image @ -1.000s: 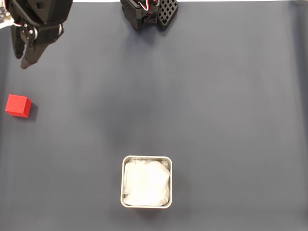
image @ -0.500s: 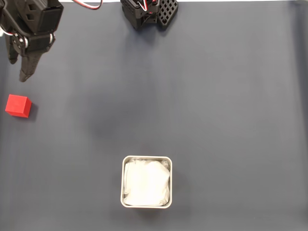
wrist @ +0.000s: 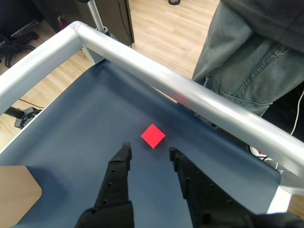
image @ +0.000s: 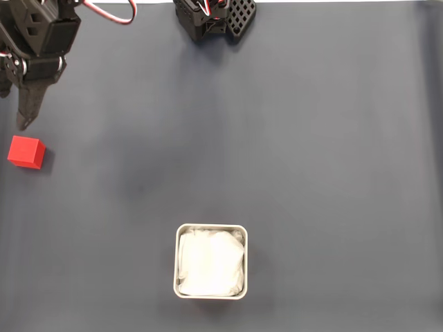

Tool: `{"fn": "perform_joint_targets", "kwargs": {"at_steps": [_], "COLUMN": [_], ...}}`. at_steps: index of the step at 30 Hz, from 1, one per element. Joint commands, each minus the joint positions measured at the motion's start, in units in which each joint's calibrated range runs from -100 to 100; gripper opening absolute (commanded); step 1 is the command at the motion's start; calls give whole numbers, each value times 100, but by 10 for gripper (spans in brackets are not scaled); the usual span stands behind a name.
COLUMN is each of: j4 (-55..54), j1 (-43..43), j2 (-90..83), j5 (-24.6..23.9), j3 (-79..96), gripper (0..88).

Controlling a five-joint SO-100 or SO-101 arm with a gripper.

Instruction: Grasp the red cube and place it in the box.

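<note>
The red cube (image: pixel 26 152) rests on the dark blue mat near the left edge of the fixed view, and in the wrist view it (wrist: pixel 152 136) lies just beyond my fingertips. My gripper (image: pixel 12 111) hangs above the cube at the top left, apart from it. Its black fingers are spread in the wrist view, so the gripper (wrist: pixel 149 151) is open with nothing between them. The box (image: pixel 176 263), a square metal-rimmed container with a white lining, stands at the bottom middle, far from cube and gripper.
The arm's black base (image: pixel 214 17) sits at the top middle of the mat. In the wrist view an aluminium frame rail (wrist: pixel 190 95) runs along the mat's edge behind the cube, and a person's legs (wrist: pixel 251 57) stand just past it.
The gripper has moved left and a little downward in the fixed view, closing on the cube. The cube and the box have not moved.
</note>
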Motion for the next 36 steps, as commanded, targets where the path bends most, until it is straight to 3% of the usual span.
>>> {"fn": "perform_joint_targets", "kwargs": {"at_steps": [1,20,36], "j4": [-311,-983,-1442], "j1": [134,248,155], "j2": [17,251,788], "j5": [24,54,39], "j3": [35,701,710], "gripper": [200,281,291]}}
